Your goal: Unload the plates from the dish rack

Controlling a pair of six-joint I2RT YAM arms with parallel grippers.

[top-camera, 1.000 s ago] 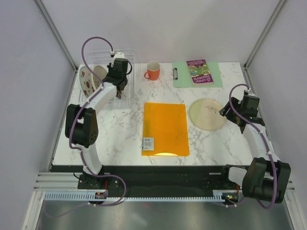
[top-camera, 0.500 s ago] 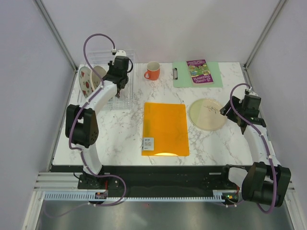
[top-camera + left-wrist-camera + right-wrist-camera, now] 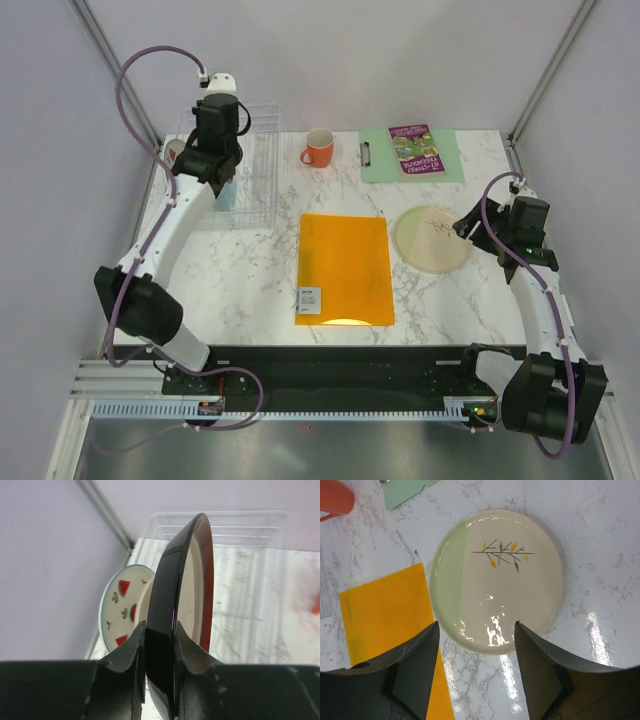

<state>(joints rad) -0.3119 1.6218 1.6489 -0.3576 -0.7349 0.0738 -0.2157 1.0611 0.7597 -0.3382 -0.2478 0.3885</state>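
Left wrist cam: L fingers (image 3: 132,647) pinched tight on edge of maroon-rim plate (image 3: 192,580), held upright over dish rack (image 3: 250,530). Fruit-mark plate (image 3: 120,607) leans at rack's left end. R fingers (image 3: 420,655) spread wide, holding nothing, above twig plate (image 3: 495,580), which lies flat on table (image 3: 600,555) well right of rack.

left gripper (image 3: 159,627) raised, maroon-rimmed plate (image 3: 192,585) lifted from dish rack (image 3: 235,525)
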